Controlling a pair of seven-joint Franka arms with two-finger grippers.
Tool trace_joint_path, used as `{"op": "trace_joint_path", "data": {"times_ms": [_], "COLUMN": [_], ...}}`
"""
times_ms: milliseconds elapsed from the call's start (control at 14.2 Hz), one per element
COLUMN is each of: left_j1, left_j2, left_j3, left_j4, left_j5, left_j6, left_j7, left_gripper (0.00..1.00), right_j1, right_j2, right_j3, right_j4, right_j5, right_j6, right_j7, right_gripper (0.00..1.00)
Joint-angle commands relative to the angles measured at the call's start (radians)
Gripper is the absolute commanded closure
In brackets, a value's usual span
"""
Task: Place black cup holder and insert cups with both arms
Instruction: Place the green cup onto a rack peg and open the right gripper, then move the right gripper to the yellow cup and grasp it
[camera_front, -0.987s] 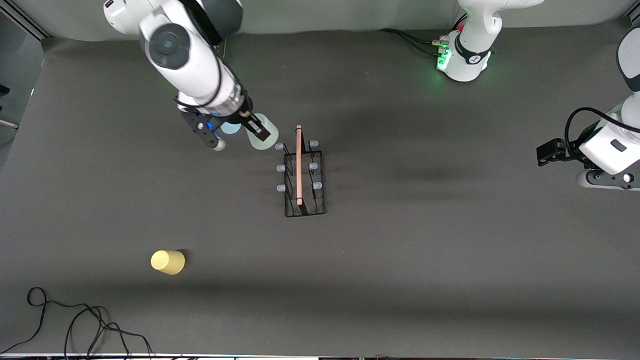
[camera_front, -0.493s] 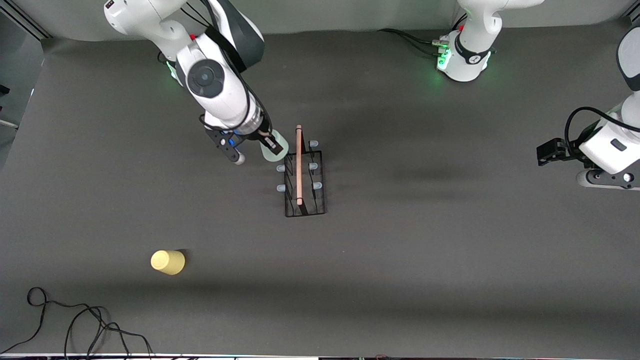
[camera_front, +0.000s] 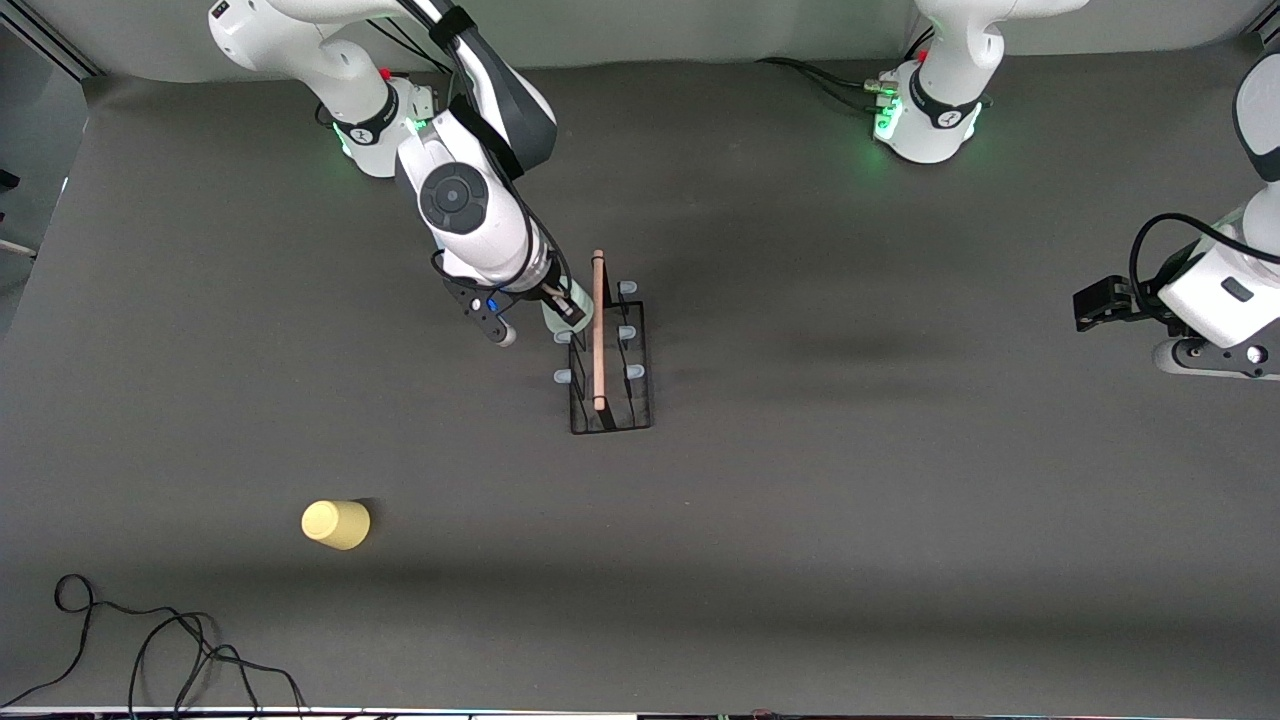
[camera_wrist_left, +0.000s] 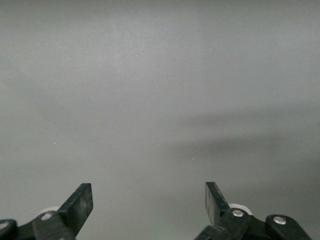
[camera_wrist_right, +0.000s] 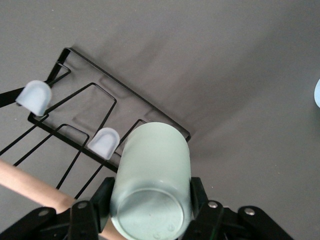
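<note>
The black cup holder (camera_front: 598, 350) stands mid-table, its wooden handle running toward the front camera. My right gripper (camera_front: 562, 308) is shut on the pale green cup (camera_front: 580, 298) and holds it over the holder's end nearest the arm bases, on the right arm's side. In the right wrist view the gripper (camera_wrist_right: 150, 195) clamps the cup (camera_wrist_right: 155, 155) with its base toward the wrist and its mouth beside a pale peg (camera_wrist_right: 103, 142). The yellow cup (camera_front: 336, 524) stands nearer the front camera. The light blue cup (camera_wrist_right: 317, 92) shows only as a sliver. My left gripper (camera_front: 1085, 308) waits open and empty (camera_wrist_left: 149, 200).
A black cable (camera_front: 150, 640) lies coiled at the table's front corner at the right arm's end. More cables (camera_front: 820, 78) run to the left arm's base. A second pale peg (camera_wrist_right: 34, 96) stands on the holder's wire frame.
My right arm has carried the green cup from beside the light blue cup over to the holder's pegs. The arm now covers the blue cup in the front view. The left arm has not moved.
</note>
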Motion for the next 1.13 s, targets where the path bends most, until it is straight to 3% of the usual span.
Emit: {"op": "trace_joint_path", "data": {"times_ms": [0, 282, 564, 775, 1057], "left_j1": [0.004, 0.004, 0.004, 0.004, 0.004], "left_j2": [-0.029, -0.029, -0.029, -0.029, -0.029], "left_j3": [-0.002, -0.002, -0.002, -0.002, -0.002], "left_j4": [-0.023, -0.023, -0.023, -0.023, -0.023], "left_j5": [-0.006, -0.006, -0.006, -0.006, -0.006], "left_j6": [-0.006, -0.006, -0.006, -0.006, -0.006], "left_j7": [0.017, 0.017, 0.017, 0.017, 0.017], "left_gripper": [0.0, 0.0, 0.0, 0.0, 0.0], "right_j1": [0.016, 0.005, -0.009, -0.01, -0.021], "right_j2": [0.007, -0.041, -0.039, -0.032, -0.007], "right_j3": [-0.01, -0.021, -0.102, -0.226, -0.421], "right_j4": [-0.007, 0.067, 0.312, 0.453, 0.477], "right_j5": [0.028, 0.026, 0.009, 0.008, -0.073], "right_j6": [0.031, -0.091, -0.389, -0.526, -0.535], "right_j7": [0.025, 0.031, -0.053, -0.341, -0.917], "right_gripper": [0.0, 0.0, 0.0, 0.0, 0.0]}}
